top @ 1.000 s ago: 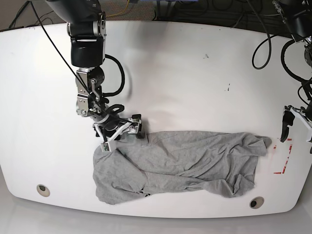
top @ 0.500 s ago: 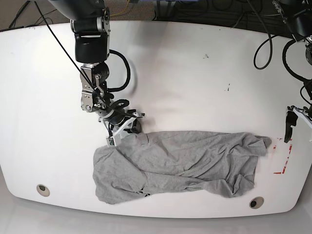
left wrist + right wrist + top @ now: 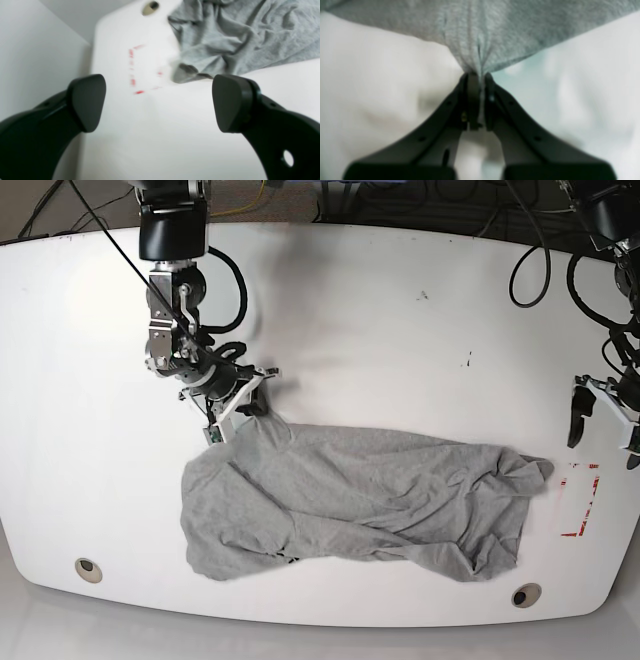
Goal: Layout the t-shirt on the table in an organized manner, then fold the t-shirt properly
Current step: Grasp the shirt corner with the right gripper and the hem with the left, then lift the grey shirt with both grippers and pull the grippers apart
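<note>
The right arm reached down from the 11 o'clock edge of the table (image 3: 380, 330), its wrist angled toward 5 o'clock. The right gripper (image 3: 243, 409) was clenched on a pinch of the t-shirt (image 3: 360, 505) at the garment's upper corner, with fabric drawn into a tight pleat between the closed black jaws in the right wrist view. The left gripper (image 3: 603, 408) hung at the 3 o'clock edge, jaws spread wide and holding nothing, its rounded black pads (image 3: 230, 105) apart above bare tabletop.

The t-shirt lay crumpled on the table's lower half, long axis running from 9 toward 3 o'clock, tapering toward the red dashed rectangle (image 3: 582, 500). The cloth was soft, heather-grey and heavily wrinkled; the table was glossy white with a round grey grommet (image 3: 526, 594) near 5 o'clock.
</note>
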